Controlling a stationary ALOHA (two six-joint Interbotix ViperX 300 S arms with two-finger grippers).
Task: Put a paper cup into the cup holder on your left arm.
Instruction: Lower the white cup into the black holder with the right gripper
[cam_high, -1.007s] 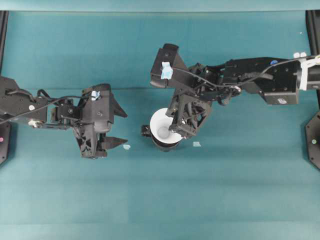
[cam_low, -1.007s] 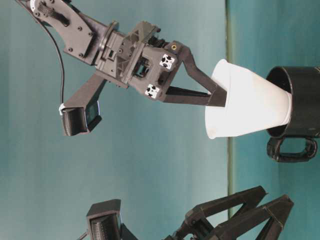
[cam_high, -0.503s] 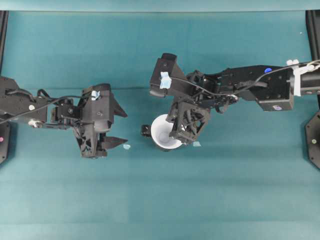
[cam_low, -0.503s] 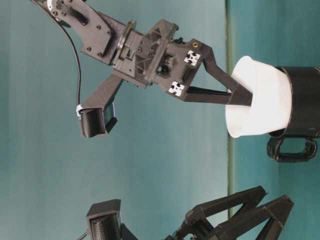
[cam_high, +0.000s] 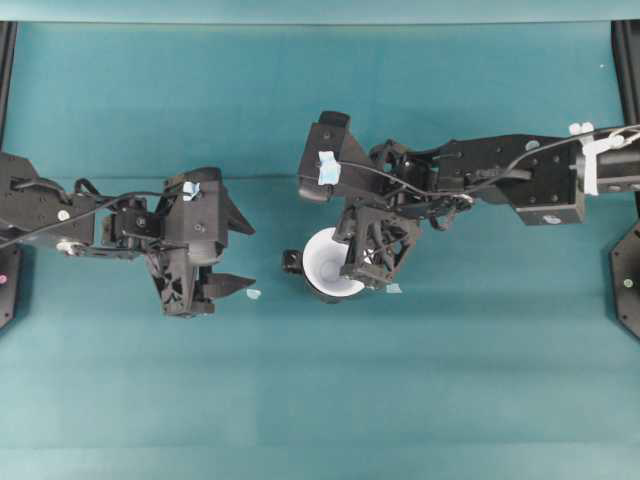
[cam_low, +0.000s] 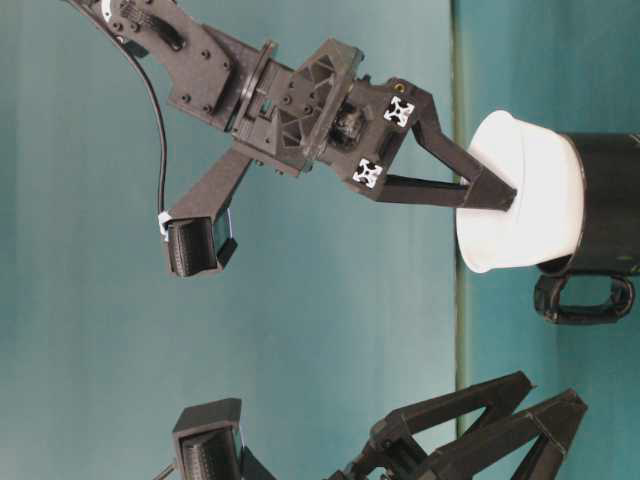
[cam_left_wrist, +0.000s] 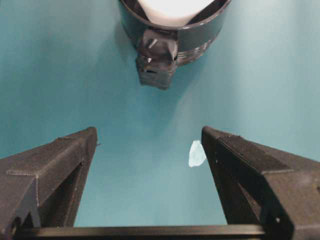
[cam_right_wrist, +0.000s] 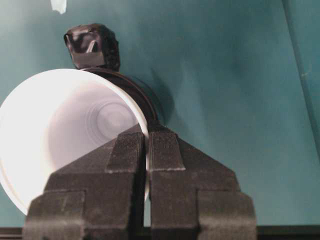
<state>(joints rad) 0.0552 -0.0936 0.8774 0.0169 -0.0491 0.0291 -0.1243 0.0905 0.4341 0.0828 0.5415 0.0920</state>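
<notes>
My right end effector (cam_right_wrist: 146, 150) stays pinched on the rim of the paper cup (cam_low: 525, 195), which has sunk from hanging above the cup holder (cam_low: 605, 205) to sitting only partway inside it at the table (cam_high: 450, 380) centre. Releasing looks next. My left end effector (cam_left_wrist: 150, 150) waits wide, empty, to the left.

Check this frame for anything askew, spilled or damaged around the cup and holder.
The paper cup sits partway inside the cup holder, its wide rim well proud of it and looking slightly tilted. The right gripper is pinched shut on the rim. Small pale scraps lie on the table. No spill or damage shows.
</notes>
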